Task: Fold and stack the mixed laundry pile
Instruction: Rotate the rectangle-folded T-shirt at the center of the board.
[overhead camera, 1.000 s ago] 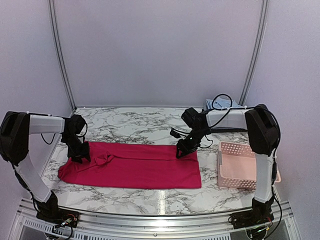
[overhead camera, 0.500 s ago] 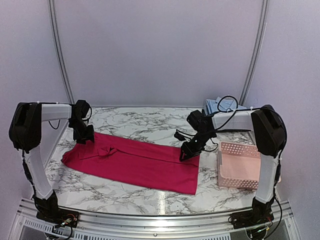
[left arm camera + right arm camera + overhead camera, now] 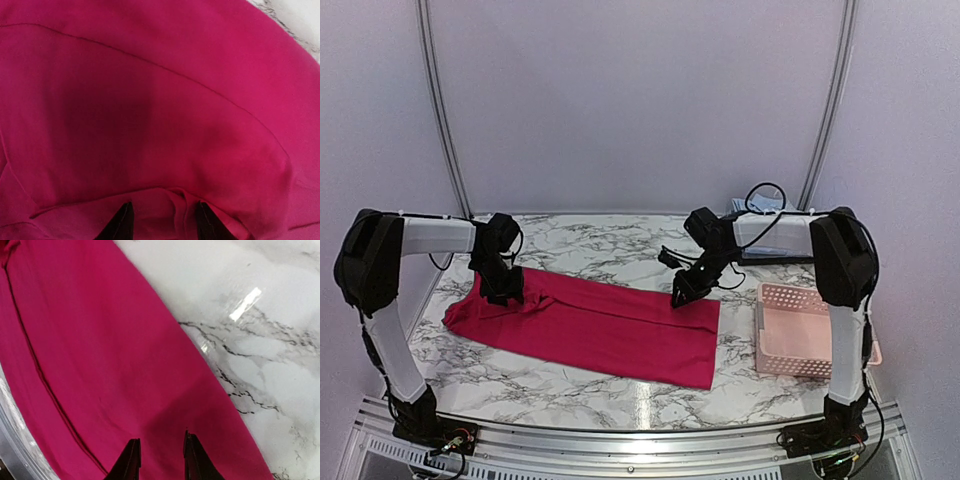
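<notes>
Laundry work on the marble-patterned table (image 3: 610,250): the magenta-red plain cloth garment (image 3: 600,325) lies folded lengthwise just beside the pink plastic lattice basket (image 3: 795,297), stretching well away from it. A second ago it lay square to the table's edge. Now the end farthest from the basket is drawn back and the whole cloth sits slanted, with a knot of wrinkles at that far end.

The left gripper (image 3: 507,292), at that wrinkled end, has shifted toward the basket, and its jaws stand open over wrinkled cloth. The right gripper (image 3: 682,295) works the corner nearest the basket. Its fingers (image 3: 131,459) press on flat cloth, a narrow gap between them, and whether they have hold of it cannot be told.

By the look of it the garment is still being squared up, a lengthwise fold already made. The light blue shirt (image 3: 760,208) waits beyond the basket, so the stack is not begun.

No brand, label or writing can be read.
</notes>
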You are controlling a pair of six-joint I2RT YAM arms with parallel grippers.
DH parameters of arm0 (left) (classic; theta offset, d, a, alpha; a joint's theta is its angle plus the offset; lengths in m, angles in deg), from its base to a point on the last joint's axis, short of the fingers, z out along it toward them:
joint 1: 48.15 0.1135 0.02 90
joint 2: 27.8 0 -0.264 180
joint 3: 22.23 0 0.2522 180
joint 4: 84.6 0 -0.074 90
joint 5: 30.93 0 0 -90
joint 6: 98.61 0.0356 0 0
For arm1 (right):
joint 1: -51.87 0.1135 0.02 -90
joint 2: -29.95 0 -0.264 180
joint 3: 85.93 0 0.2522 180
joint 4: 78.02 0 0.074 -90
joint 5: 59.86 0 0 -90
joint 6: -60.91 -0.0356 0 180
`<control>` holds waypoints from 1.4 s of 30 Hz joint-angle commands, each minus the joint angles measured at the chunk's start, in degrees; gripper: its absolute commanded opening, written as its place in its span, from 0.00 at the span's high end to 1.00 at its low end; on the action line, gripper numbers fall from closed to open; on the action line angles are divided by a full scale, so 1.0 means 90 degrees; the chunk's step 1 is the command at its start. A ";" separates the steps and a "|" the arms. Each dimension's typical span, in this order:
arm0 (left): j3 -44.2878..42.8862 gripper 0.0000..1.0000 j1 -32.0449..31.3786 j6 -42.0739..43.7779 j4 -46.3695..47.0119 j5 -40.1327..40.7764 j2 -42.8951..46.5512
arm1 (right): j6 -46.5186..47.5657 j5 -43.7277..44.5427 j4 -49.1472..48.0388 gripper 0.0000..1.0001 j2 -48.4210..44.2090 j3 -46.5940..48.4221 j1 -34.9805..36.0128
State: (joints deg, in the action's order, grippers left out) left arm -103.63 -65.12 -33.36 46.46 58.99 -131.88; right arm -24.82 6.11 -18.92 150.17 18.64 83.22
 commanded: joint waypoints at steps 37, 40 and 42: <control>-0.3597 0.52 -0.0497 0.1041 -0.0293 0.0420 -0.2874 | -0.0280 -0.0781 -0.0467 0.87 -0.0042 -0.0919 0.1310; -0.4026 0.55 -0.0546 0.1150 -0.0291 0.0149 -0.3330 | -0.0320 -0.0957 -0.0527 0.88 -0.0108 -0.1271 0.1487; -0.4472 0.55 -0.0648 0.1185 -0.0290 -0.0066 -0.3671 | -0.0411 -0.1110 -0.0635 0.88 -0.0159 -0.1485 0.1630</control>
State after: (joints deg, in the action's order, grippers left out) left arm -138.80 -69.84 -23.77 44.71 61.64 -158.45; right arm -28.36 -1.85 -24.71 149.08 9.20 94.85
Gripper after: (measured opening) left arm 0.454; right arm 0.118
